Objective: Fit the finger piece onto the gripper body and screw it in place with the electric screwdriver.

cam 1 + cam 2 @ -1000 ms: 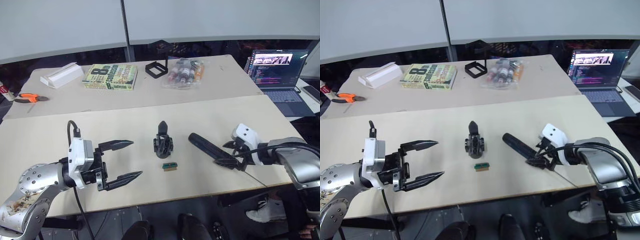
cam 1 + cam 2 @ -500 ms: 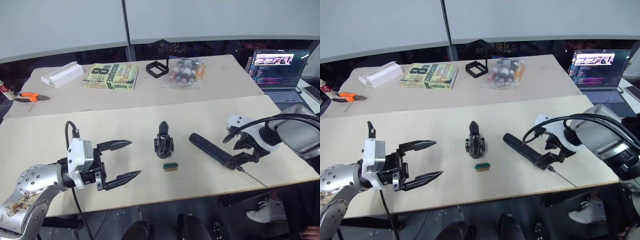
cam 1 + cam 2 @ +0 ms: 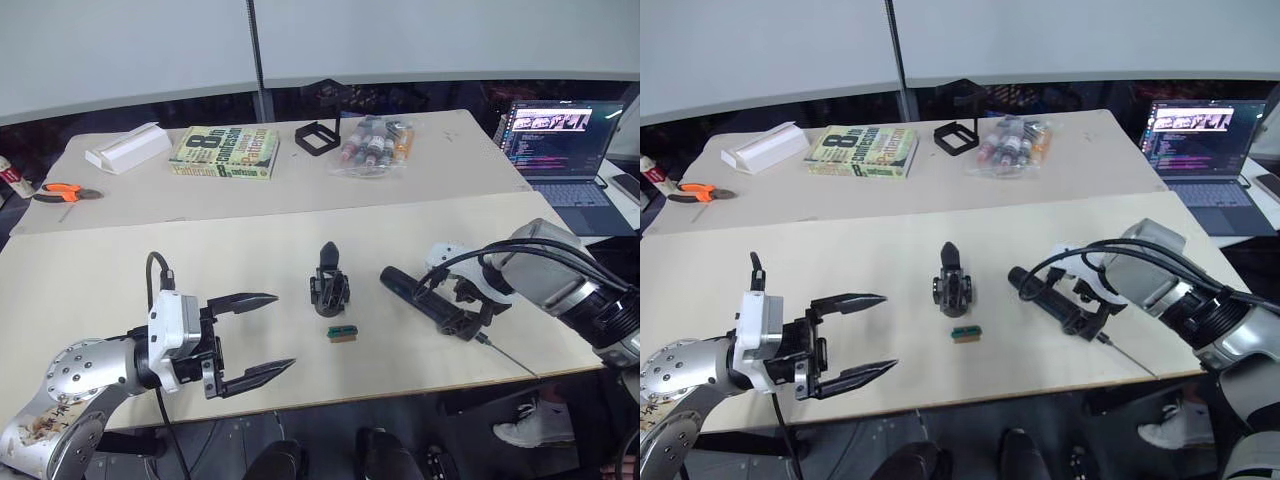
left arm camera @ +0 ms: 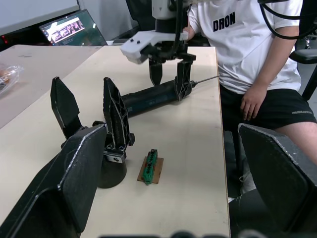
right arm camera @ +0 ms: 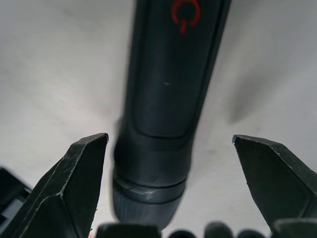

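Counter (image 3: 120, 270) carries the electric screwdriver (image 3: 420, 297) right of the gripper body (image 3: 328, 285); right pincer (image 4: 167, 74) straddles it, fingers apart. Left pincer (image 3: 262, 335), open, hangs left of the gripper body. Risk: an off-centre squeeze may roll the screwdriver away.

Two pale beige desks set one behind the other, the near desk (image 3: 120, 270) long and mostly bare, the far desk (image 3: 290, 185) angled at its corners and carrying clutter: a white box (image 3: 127, 147), a green book (image 3: 224, 152), orange-handled pliers (image 3: 60, 192), a black square frame (image 3: 317, 135), a clear bag of small bottles (image 3: 374, 142). At the right edge, an open laptop (image 3: 560, 140) with a lit screen. Behind the desks, a pale grey wall (image 3: 130, 45) split by a dark vertical pole (image 3: 256, 50), with a dark band below. In the left wrist view, a seated person in a white shirt (image 4: 247, 44) close beside the desk.
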`<state>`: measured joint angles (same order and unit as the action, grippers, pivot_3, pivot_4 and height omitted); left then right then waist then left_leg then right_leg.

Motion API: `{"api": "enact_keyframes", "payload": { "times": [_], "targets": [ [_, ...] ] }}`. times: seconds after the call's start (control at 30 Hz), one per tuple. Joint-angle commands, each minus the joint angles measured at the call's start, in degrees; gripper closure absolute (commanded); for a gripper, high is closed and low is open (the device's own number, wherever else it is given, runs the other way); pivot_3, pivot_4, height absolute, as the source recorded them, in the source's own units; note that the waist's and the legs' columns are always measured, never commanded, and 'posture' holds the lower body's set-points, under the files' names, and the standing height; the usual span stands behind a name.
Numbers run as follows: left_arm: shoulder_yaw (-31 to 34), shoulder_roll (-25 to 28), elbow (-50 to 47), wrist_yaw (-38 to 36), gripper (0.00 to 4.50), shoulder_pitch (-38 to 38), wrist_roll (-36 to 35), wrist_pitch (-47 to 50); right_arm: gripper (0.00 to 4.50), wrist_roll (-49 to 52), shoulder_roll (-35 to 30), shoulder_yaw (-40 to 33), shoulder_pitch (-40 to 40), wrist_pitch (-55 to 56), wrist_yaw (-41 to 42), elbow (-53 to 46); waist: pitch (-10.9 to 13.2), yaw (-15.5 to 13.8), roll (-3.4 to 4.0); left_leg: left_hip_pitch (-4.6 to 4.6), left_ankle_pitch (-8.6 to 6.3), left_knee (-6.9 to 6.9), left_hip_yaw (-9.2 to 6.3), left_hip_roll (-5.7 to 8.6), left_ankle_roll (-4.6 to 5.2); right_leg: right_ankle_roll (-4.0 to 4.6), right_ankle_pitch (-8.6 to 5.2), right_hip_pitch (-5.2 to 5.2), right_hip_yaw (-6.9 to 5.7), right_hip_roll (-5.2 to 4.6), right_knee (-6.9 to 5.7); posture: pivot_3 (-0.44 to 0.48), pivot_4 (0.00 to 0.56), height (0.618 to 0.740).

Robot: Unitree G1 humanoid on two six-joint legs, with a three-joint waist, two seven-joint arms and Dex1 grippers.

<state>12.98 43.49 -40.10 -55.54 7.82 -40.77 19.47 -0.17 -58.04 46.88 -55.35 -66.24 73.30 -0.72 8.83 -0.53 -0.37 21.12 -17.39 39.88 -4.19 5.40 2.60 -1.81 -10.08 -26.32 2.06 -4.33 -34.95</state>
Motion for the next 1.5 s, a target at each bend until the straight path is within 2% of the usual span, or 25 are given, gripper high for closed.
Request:
{"api": "enact_keyframes", "payload": {
  "times": [0.03, 0.27, 0.43, 0.57, 0.63, 0.73, 0.83, 0.93, 1.07, 1.17, 1.33, 1.5],
  "targets": [
    [0.6, 0.0, -2.5, 0.9, 0.00, 0.2, -1.1, -0.1, 0.27, -2.0, -1.2, 0.2, 0.3, 2.3, 1.2, -0.6, 0.0, 0.0, 0.00, 0.00, 0.00, 0.00, 0.00, 0.00, 0.00, 0.00, 0.00, 0.00, 0.00, 0.00, 0.00, 0.000, 0.150, 0.740],
    [1.2, 0.0, -3.5, 1.7, 0.00, 1.6, -1.0, -0.2, 2.53, -3.7, -1.6, 0.7, 0.8, 3.3, 3.1, 0.2, 0.0, 0.0, 0.00, -0.01, 0.00, 0.00, 0.00, 0.00, 0.00, 0.00, 0.00, 0.01, 0.00, 0.01, 0.00, 0.000, 0.150, 0.740],
    [1.6, 0.2, -3.1, 1.7, 0.00, 1.2, -1.3, -0.2, 2.57, -2.5, -2.3, -2.0, 1.3, 3.9, 4.9, 0.1, 0.0, -0.1, 0.00, -0.01, 0.00, 0.01, 0.00, 0.00, 0.00, 0.00, 0.00, 0.03, -0.03, 0.00, 0.00, 0.000, 0.150, 0.740],
    [2.8, 0.4, -2.2, 1.4, 0.00, 0.9, -1.8, -0.3, 2.57, 3.1, -3.1, -14.7, 3.4, 4.0, 3.1, -1.3, 0.0, -0.2, 0.00, 0.04, 0.00, 0.01, -0.01, 0.01, 0.00, 0.00, 0.00, -0.01, -0.04, 0.00, 0.01, 0.000, 0.150, 0.740],
    [3.6, 0.3, -1.5, 1.2, 0.00, 0.9, -2.2, -0.4, 2.57, 8.9, -1.1, -25.4, 5.7, 5.4, 1.7, -2.2, 0.0, 0.0, 0.00, 0.05, 0.00, 0.00, 0.00, 0.01, 0.00, 0.00, 0.00, -0.04, -0.01, 0.00, 0.01, 0.000, 0.150, 0.740],
    [4.3, 0.0, 0.5, 0.7, 0.00, 0.6, -2.2, -0.8, 2.57, 20.5, 3.2, -45.0, 10.9, 7.2, 1.4, -5.3, 0.0, 0.2, 0.00, 0.01, 0.00, -0.05, -0.01, 0.00, 0.00, 0.00, 0.00, -0.05, 0.05, 0.03, -0.03, 0.000, 0.150, 0.740],
    [5.2, -0.5, 2.6, 0.5, 0.00, 0.1, -4.4, 0.0, 2.57, 30.7, 9.5, -61.1, 17.3, 10.7, 0.9, -11.2, 0.0, -0.1, 0.00, 0.01, -0.01, -0.09, -0.05, -0.04, 0.01, 0.01, 0.00, -0.03, 0.00, 0.08, -0.02, 0.000, 0.150, 0.740],
    [4.5, 0.1, 5.2, -2.7, 0.00, 0.0, -3.1, -1.6, 2.57, 38.5, 14.1, -68.8, 22.3, 11.1, -1.1, -17.2, 0.0, -0.5, 0.00, 0.01, -0.04, -0.02, -0.06, -0.03, 0.07, 0.00, 0.01, 0.04, -0.05, 0.05, -0.01, 0.000, 0.150, 0.740],
    [2.6, -0.4, 8.3, -5.7, 0.00, -0.3, 0.2, -4.7, 2.57, 43.8, 23.5, -70.8, 27.4, 19.8, -4.8, -23.6, 0.0, -0.2, -0.03, -0.05, -0.06, 0.04, -0.01, 0.02, 0.12, -0.04, 0.03, 0.11, 0.01, 0.02, -0.04, 0.000, 0.150, 0.740],
    [0.8, -0.3, 10.3, -7.8, 0.00, 0.4, 2.9, -6.8, 2.57, 41.6, 27.0, -65.9, 32.1, 30.5, -0.8, -26.5, 0.0, 0.0, -0.02, -0.10, -0.03, -0.04, -0.02, 0.01, 0.05, -0.04, 0.03, 0.06, 0.02, 0.05, -0.07, 0.000, 0.150, 0.740],
    [-1.4, -1.2, 12.5, -7.0, 0.00, 0.6, 2.8, -4.9, 2.57, 35.9, 32.2, -57.2, 32.8, 45.9, 1.8, -21.7, 0.0, 0.8, -0.02, -0.15, -0.01, -0.03, 0.02, 0.02, 0.03, -0.04, 0.03, 0.06, 0.03, 0.05, -0.13, 0.000, 0.150, 0.740],
    [-4.4, -3.5, 14.9, -4.7, 0.00, 0.3, 8.0, -7.3, 2.57, 31.2, 35.1, -52.2, 30.0, 53.9, -0.1, -13.8, 0.0, 0.9, -0.02, -0.28, 0.00, -0.03, 0.02, 0.02, 0.00, -0.03, 0.04, 0.15, 0.01, 0.07, -0.13, 0.000, 0.150, 0.740]
  ]
}}
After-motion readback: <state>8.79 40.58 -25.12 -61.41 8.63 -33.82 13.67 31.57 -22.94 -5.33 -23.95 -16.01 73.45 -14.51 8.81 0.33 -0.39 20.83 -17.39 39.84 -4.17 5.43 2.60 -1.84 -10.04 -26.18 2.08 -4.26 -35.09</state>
